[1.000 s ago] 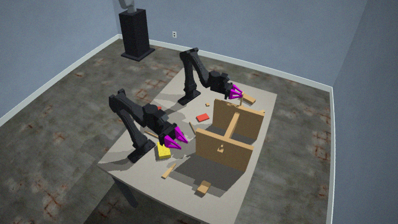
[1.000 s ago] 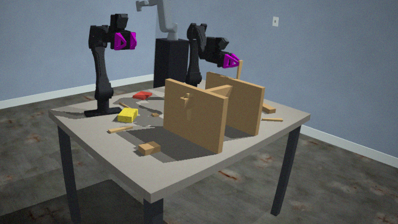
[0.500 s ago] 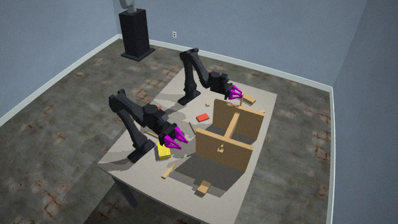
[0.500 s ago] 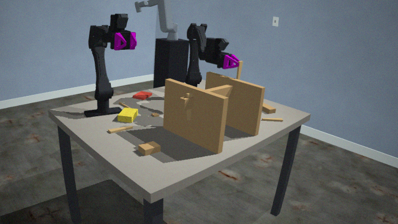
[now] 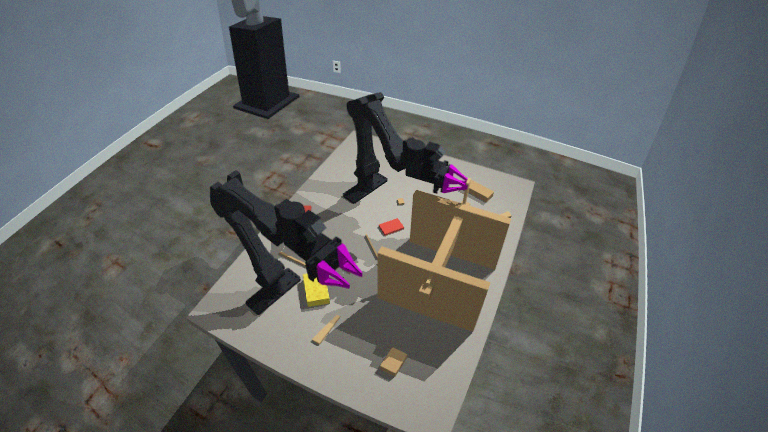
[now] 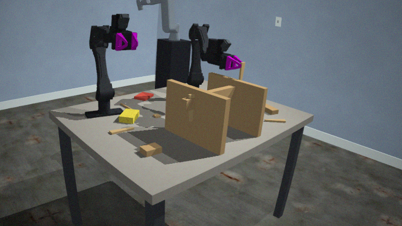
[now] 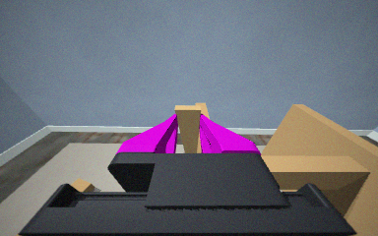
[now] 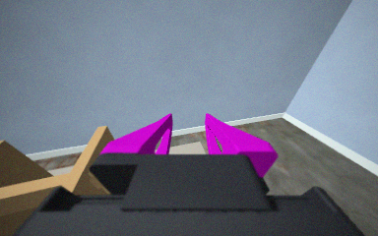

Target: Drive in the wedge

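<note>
no readable text, label, brand, number or sign shows in any of the views.
</note>
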Available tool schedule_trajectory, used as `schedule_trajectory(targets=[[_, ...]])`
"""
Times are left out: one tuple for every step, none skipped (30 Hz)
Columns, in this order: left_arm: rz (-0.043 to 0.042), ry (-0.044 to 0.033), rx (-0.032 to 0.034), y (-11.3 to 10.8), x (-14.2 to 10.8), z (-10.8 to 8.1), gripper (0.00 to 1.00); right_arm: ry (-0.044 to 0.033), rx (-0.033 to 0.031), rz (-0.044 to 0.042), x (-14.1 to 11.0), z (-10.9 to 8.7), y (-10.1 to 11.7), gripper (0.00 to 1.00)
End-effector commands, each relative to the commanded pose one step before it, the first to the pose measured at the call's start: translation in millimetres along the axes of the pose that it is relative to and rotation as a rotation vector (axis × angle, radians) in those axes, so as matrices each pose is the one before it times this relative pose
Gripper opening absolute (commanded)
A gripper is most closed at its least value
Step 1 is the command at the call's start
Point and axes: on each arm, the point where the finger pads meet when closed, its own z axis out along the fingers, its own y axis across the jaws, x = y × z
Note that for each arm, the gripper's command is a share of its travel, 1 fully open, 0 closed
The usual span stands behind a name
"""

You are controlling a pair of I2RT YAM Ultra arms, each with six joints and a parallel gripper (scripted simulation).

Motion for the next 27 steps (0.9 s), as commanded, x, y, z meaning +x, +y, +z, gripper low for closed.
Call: schedule_trajectory(targets=[[-0.03344,-0.04599,0.00340,-0.60,-18.95,-1.48,0.02,-0.02701,-0.00455,-0.00436,-16.22,-2.04,3.19,0.41],[0.00625,0.01065,-0.00060,0.33,5.98,-0.11,0.02,0.00000,0.00000,0.00000,0.00,0.00,0.00,0.41],[0.00262,0.00451,-0.00024,-0.03,1.62,0.12,0.02,0.00000,0.00000,0.00000,0.00,0.00,0.00,0.41],[0.00000,0.00000,0.00000,0.00,0.00,0.00,0.02,0.00000,0.00000,0.00000,0.00,0.00,0.00,0.41],[0.00000,0.00000,0.00000,0.00,0.00,0.00,0.02,0.00000,0.00000,0.00000,0.00,0.00,0.00,0.41],[0.00975,0.01137,-0.00075,0.48,6.58,0.18,0.02,0.00000,0.00000,0.00000,0.00,0.00,0.00,0.41],[0.01260,0.02661,0.00151,-0.64,14.48,-0.10,0.02,0.00000,0.00000,0.00000,0.00,0.00,0.00,0.41],[-0.00019,-0.00015,-0.00001,-1.89,-3.06,3.15,0.02,0.00000,0.00000,0.00000,0.00,0.00,0.00,0.41],[-0.00530,-0.00961,0.00138,-0.53,-3.36,0.06,0.02,0.00000,0.00000,0.00000,0.00,0.00,0.00,0.41],[-0.00956,-0.01574,0.00005,3.30,-6.88,-5.76,0.02,0.00000,0.00000,0.00000,0.00,0.00,0.00,0.41],[-0.01510,-0.02558,-0.00087,1.68,-11.74,-2.80,0.02,0.00000,0.00000,0.00000,0.00,0.00,0.00,0.41],[0.00280,0.00442,-0.00191,-1.08,-4.60,2.90,0.02,0.00000,0.00000,0.00000,0.00,0.00,0.00,0.41],[0.02960,0.05062,-0.00121,-1.42,37.25,3.41,0.02,0.00000,0.00000,0.00000,0.00,0.00,0.00,0.41],[-0.00809,-0.01370,0.00062,0.26,-5.91,-0.81,0.02,0.00000,0.00000,0.00000,0.00,0.00,0.00,0.41],[0.00250,0.00402,0.00105,-0.46,2.71,0.05,0.02,0.00000,0.00000,0.00000,0.00,0.00,0.00,0.41],[-0.00415,-0.00706,0.00030,-0.14,-1.72,0.05,0.02,0.00000,0.00000,0.00000,0.00,0.00,0.00,0.41],[-0.00511,-0.00875,0.00090,0.49,-2.91,-1.48,0.02,0.00000,0.00000,0.00000,0.00,0.00,0.00,0.41],[-0.00107,-0.00174,0.00047,-0.12,0.71,-0.19,0.02,0.00000,0.00000,0.00000,0.00,0.00,0.00,0.41],[0.00275,0.00462,0.00035,-1.12,3.88,1.67,0.02,0.00000,0.00000,0.00000,0.00,0.00,0.00,0.41],[-0.00620,-0.01063,0.00031,0.76,-9.17,-1.69,0.02,0.00000,0.00000,0.00000,0.00,0.00,0.00,0.41],[0.00000,0.00000,0.00000,0.00,0.00,0.00,0.02,0.00000,0.00000,0.00000,0.00,0.00,0.00,0.41],[0.00000,0.00000,0.00000,0.00,0.00,0.00,0.02,0.00000,0.00000,0.00000,0.00,0.00,0.00,0.41],[0.01279,0.01650,-0.00256,1.04,15.14,1.03,0.02,0.00000,0.00000,0.00000,0.00,0.00,0.00,0.41],[0.00018,0.00563,0.00277,-2.41,5.57,0.38,0.02,0.00000,0.00000,0.00000,0.00,0.00,0.00,0.41],[-0.00532,-0.00908,0.00064,0.22,-2.36,-1.60,0.02,0.00000,0.00000,0.00000,0.00,0.00,0.00,0.41],[0.00035,0.00057,0.00064,-0.27,1.93,-0.25,0.02,0.00000,0.00000,0.00000,0.00,0.00,0.00,0.41],[0.00515,0.00865,0.00183,-0.46,2.50,0.35,0.02,0.00000,0.00000,0.00000,0.00,0.00,0.00,0.41]])
